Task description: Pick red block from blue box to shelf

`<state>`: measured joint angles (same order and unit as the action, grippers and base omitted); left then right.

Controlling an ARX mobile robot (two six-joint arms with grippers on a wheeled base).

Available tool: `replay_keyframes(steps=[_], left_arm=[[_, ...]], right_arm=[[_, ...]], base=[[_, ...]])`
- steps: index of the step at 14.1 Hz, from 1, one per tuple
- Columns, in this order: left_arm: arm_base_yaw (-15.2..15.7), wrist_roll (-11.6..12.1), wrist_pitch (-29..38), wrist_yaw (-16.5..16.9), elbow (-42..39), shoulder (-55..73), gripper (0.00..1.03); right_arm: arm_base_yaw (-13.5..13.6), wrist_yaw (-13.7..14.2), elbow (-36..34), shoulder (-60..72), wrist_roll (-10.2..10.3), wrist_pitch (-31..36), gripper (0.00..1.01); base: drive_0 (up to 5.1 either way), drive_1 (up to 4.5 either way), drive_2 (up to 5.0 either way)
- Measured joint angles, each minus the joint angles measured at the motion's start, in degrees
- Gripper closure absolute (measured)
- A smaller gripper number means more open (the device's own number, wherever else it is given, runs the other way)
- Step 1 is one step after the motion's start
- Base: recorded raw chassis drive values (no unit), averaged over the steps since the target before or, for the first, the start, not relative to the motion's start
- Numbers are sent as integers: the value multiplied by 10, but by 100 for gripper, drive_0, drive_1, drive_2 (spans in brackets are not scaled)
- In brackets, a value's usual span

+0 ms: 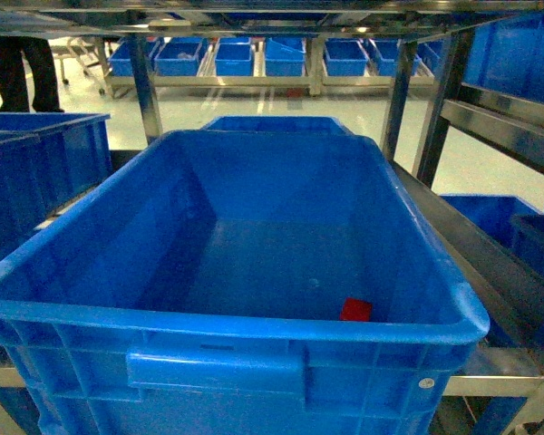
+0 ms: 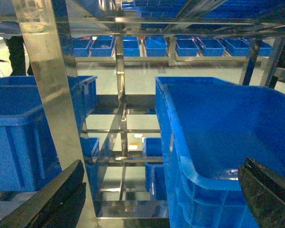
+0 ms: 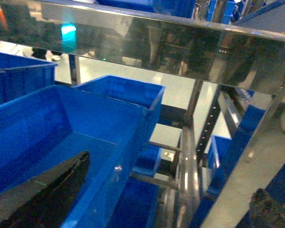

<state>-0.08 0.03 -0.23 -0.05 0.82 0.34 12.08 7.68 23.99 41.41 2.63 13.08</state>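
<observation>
Head view: the red block (image 1: 355,310) lies on the floor of the blue box (image 1: 254,331), near the front wall, right of centre; you have not picked it yet, and neither arm shows here.

Left wrist view: left gripper (image 2: 161,199) fingers stand wide apart, empty, outside the box; a red sliver at the right edge is hard to identify.

Right wrist view: right gripper (image 3: 156,199) spread, empty, beside a shelf (image 3: 147,40) rail; block hidden.
</observation>
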Motion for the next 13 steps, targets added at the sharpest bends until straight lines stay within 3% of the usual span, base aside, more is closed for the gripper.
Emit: replay_keyframes(steps=[2,3,5,7,8,9,11,13], left_arm=[[0,0,0,0,0,0,5],[0,0,0,0,0,0,5],[0,0,0,0,0,0,5],[0,0,0,0,0,0,5],[0,0,0,0,0,0,5],[0,0,0,0,0,0,5],[0,0,0,0,0,0,5],[0,0,0,0,0,0,5]], right_arm=[[0,-4,-16,-19,-9,-2,3],[-16,-19,-24,-26,-12,-2,3],[-80,-60,-31,-29,-12,-1,3],[-147,-83,-31,-31,-12,-7,3],[-138,-78,-32,-45,-12,-18,3],[-108,-63,-32,-64,-12,-20,3],[-59,-21,-32,-79,-14,-20,3],[-30,15,-32,-92,-12,-46,3]], base=[[0,0,0],[0,0,0],[0,0,0],[0,0,0],[0,0,0],[0,0,0],[0,0,0],[0,0,0]])
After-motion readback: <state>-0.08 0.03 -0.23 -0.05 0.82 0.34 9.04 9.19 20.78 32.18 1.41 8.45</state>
